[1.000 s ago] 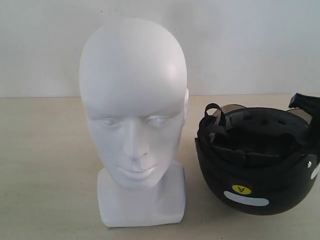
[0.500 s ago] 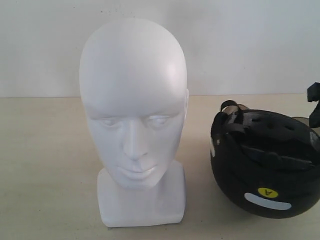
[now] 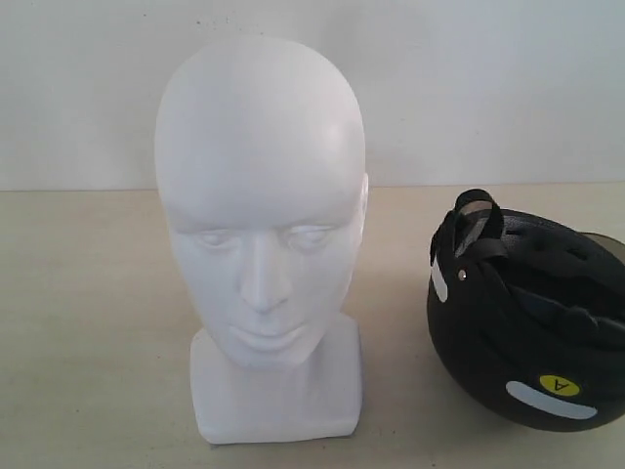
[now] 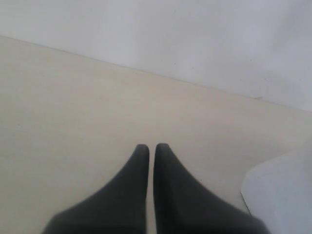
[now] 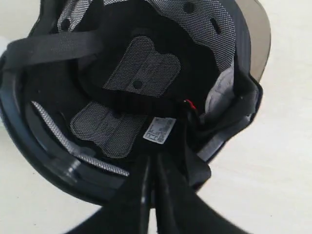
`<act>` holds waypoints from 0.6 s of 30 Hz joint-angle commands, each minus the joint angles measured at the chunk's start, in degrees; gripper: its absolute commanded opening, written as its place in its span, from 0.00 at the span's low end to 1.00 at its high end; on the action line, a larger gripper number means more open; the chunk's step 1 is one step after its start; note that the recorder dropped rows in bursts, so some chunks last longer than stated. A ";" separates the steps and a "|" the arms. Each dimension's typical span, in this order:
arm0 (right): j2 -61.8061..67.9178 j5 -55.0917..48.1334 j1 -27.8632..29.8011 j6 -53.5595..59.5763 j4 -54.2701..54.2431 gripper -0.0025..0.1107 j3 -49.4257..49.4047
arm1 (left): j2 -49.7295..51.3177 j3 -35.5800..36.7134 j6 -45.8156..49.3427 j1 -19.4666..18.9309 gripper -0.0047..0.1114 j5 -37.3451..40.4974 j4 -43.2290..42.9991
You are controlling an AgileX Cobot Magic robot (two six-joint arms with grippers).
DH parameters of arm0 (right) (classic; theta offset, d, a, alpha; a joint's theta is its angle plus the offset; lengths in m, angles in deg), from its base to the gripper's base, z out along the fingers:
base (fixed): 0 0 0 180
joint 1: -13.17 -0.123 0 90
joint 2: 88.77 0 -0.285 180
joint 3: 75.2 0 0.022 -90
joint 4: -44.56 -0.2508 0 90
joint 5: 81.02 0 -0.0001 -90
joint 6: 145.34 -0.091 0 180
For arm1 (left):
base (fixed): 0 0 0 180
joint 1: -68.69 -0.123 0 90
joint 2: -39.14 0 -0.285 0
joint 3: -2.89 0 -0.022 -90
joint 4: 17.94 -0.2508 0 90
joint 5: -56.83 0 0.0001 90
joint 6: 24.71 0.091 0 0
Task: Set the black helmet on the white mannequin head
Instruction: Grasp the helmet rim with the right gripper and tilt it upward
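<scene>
The helmet [image 3: 527, 322] has slid further to the right of the exterior view and turned, carrying its yellow sticker [image 3: 559, 385] toward the right of the shell. The dark gripper part seen at the right edge a moment ago is gone from that view. The helmet lies upturned on the tabletop [image 3: 88, 322], shell down and opening upward, cut off by the frame's right edge, with a strap [image 3: 476, 220] looped over its rim. It sits to the right of the head [image 3: 259, 215], apart from it and not on it. The head stands upright on its block base, face to the camera, before a pale wall [image 3: 488, 88].

Seen from the right wrist, the right gripper [image 5: 152, 158] reaches over the helmet's rim into the padded lining, its tips just beside a white label [image 5: 159, 130], while the smoky visor [image 5: 258, 44] juts from the rim. Its jaws are drawn together to a thin slit; whether they pinch any lining cannot be told. The left gripper [image 4: 151, 146] hangs over bare tabletop, jaws likewise all but touching, holding nothing
</scene>
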 commanded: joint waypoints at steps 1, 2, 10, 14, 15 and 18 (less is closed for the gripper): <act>-0.43 0.26 0.04 -6.09 9.30 0.02 -0.80 | -0.16 0.22 0.25 0.49 0.08 -0.19 0.11; -0.43 0.26 0.04 -8.48 11.85 0.02 -1.40 | -0.16 0.22 0.25 0.49 0.08 -0.19 0.11; -0.43 9.40 0.04 -5.77 11.02 0.02 -8.39 | -0.16 0.22 0.25 0.49 0.08 -0.19 0.11; -0.43 11.30 0.04 -5.55 10.66 0.02 -8.65 | -0.16 0.22 0.25 0.49 0.08 -0.19 0.11; -0.30 10.83 0.04 -4.70 11.02 0.02 -8.65 | -0.16 0.22 0.25 0.49 0.08 -0.19 0.11; 0.89 9.76 0.04 -4.60 11.02 0.02 -8.65 | -0.16 0.22 0.25 0.49 0.08 -0.19 0.11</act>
